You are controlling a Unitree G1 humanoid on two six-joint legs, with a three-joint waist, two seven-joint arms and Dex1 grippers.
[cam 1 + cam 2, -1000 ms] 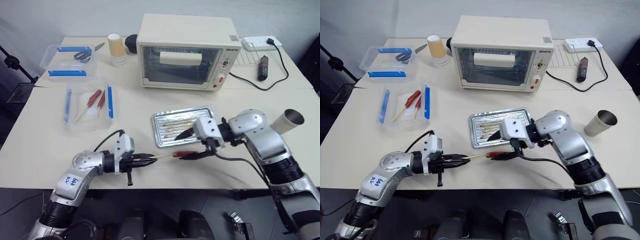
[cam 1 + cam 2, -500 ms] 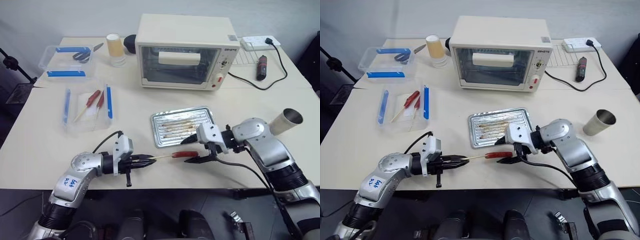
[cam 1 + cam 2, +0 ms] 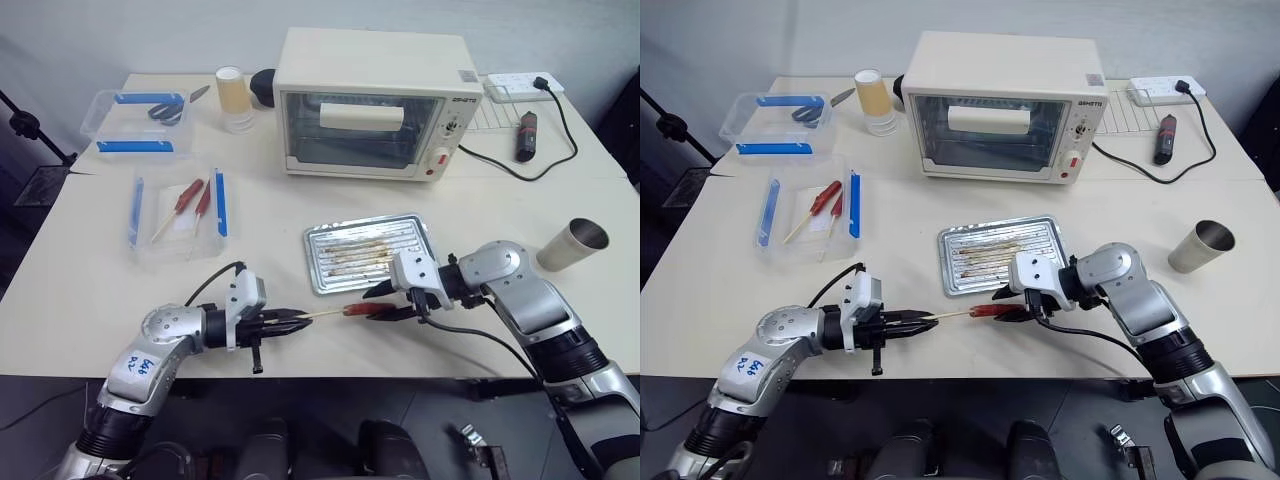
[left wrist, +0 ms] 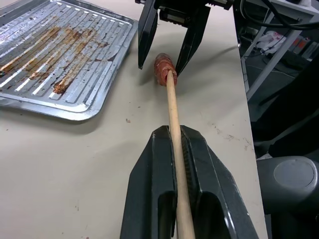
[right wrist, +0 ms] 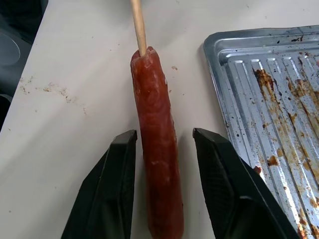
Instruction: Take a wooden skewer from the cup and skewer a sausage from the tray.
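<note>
Looking from the head, you see the left gripper [image 3: 285,320] clamped on the wooden skewer [image 3: 325,312], which runs toward 3 o'clock into the sausage [image 3: 365,308], just below the tray [image 3: 318,276]. Its wrist view sets skewer and sausage on one axis. From the right wrist, the right gripper [image 5: 164,186] brackets the sausage, fingers [image 5: 222,184] apart, off it.

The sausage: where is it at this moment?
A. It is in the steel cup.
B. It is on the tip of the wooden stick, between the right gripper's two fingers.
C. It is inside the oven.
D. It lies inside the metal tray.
B: the sausage has the wooden stick pushed into its end and sits between the right gripper's open fingers, over the table beside the tray.
</note>
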